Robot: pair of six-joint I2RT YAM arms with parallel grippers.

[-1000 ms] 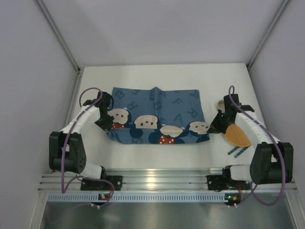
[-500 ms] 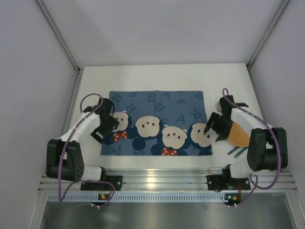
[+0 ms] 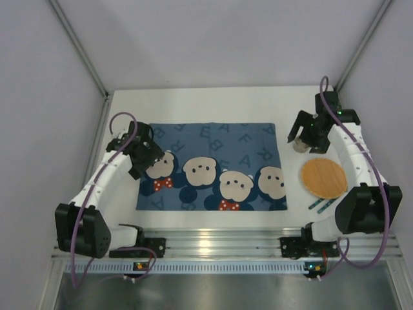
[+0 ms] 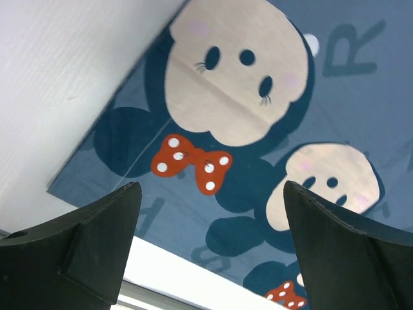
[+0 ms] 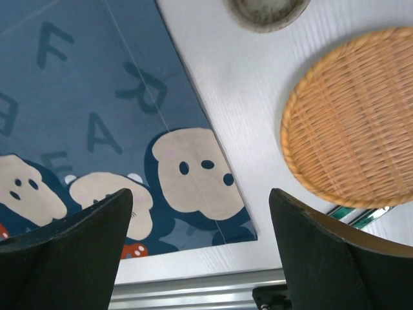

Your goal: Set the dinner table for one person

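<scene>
The white dinner table (image 3: 213,103) carries a blue bear-print placemat (image 3: 213,165), spread flat in the middle. My left gripper (image 3: 143,155) hovers over the mat's left edge, open, with nothing between its fingers; the left wrist view shows the mat (image 4: 258,97) under the gripper (image 4: 210,188). My right gripper (image 3: 302,132) is raised past the mat's far right corner, open and empty. In the right wrist view that gripper (image 5: 200,194) looks down on the mat's right end (image 5: 97,97) and bare table (image 5: 232,84).
A round woven plate (image 3: 323,177) (image 5: 355,116) lies right of the mat. A small cup (image 3: 299,144) (image 5: 268,10) stands just beyond it, below the right gripper. Teal utensils (image 3: 321,205) (image 5: 361,216) lie near the ribbed aluminium rail (image 3: 213,242).
Both grippers have opened and let go of the placemat, which went from rumpled to flat. The right arm has lifted away toward the back right; the left has risen slightly.
</scene>
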